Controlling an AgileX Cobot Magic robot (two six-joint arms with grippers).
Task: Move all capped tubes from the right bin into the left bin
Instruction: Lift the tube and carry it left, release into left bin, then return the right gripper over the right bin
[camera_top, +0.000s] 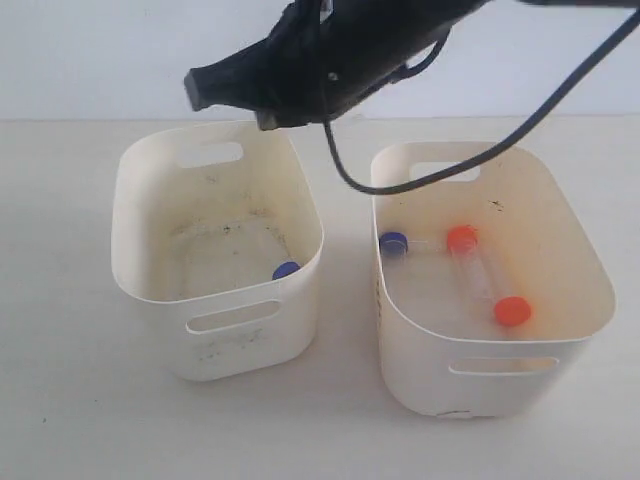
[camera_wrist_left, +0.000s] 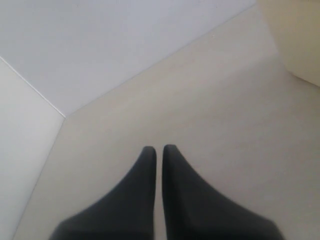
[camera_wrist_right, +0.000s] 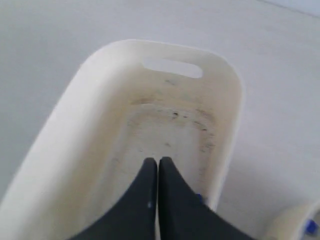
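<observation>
- Right gripper (camera_top: 200, 88) above the far end of the left bin (camera_top: 150, 240), arm reaching over from the right bin's side; fingers pressed together, nothing between them.
- In the right wrist view, same closed tips (camera_wrist_right: 158, 161) over the speckled, smudged floor of the left bin (camera_wrist_right: 100, 100).
- One blue cap (camera_top: 286, 270) inside the left bin, at its near corner on the side facing the right bin (camera_top: 570, 250); tube body not made out.
- Right bin just beside the left bin, not touching it.
- In the right bin, blue-capped tube (camera_top: 395, 243) lying flat against the wall nearest the left bin.
- Farther from the left bin, far orange cap (camera_top: 462, 238) and near orange cap (camera_top: 512, 311), clear tube lying between them.
- Black cable (camera_top: 340, 170) looping down from the arm over the gap beside the left bin.
- Left gripper (camera_wrist_left: 159, 149) over bare table (camera_wrist_left: 225, 125), fingers together but for a thin slit, holding nothing.
- Cream bin corner (camera_wrist_left: 300, 40) at the edge of the left wrist view; cannot tell which bin.
</observation>
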